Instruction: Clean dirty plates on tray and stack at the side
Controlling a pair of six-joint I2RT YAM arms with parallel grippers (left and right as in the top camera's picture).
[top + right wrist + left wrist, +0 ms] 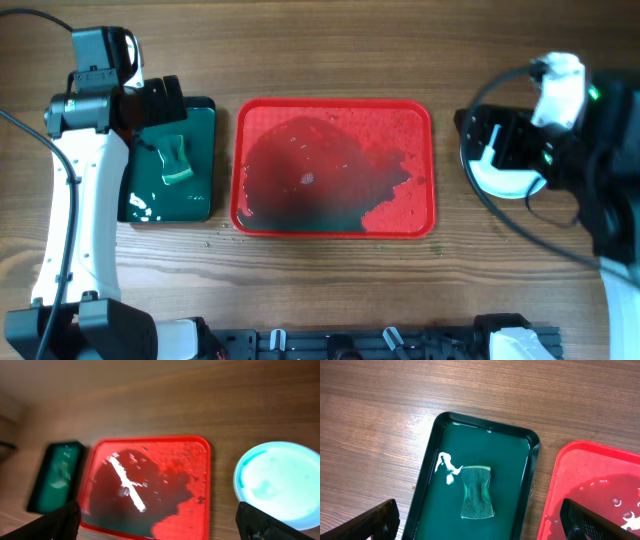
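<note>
The red tray [335, 102] lies mid-table with a dark wet puddle and droplets in it and no plate on it; it also shows in the left wrist view [555, 485] and the right wrist view [150, 440]. A pale turquoise plate [277, 482] with faint teal smears lies on the table right of the tray; in the overhead view [505, 181] my right arm mostly hides it, and I cannot tell how many plates are stacked there. My right gripper [495, 140] [160, 520] is open and empty above it. My left gripper [165, 105] [480, 516] is open and empty over the green tray.
A dark green tray [213, 160] [427, 475] left of the red tray holds green water and a green sponge [176, 158] [477, 492]. Bare wooden table surrounds both trays. Cables run past each arm.
</note>
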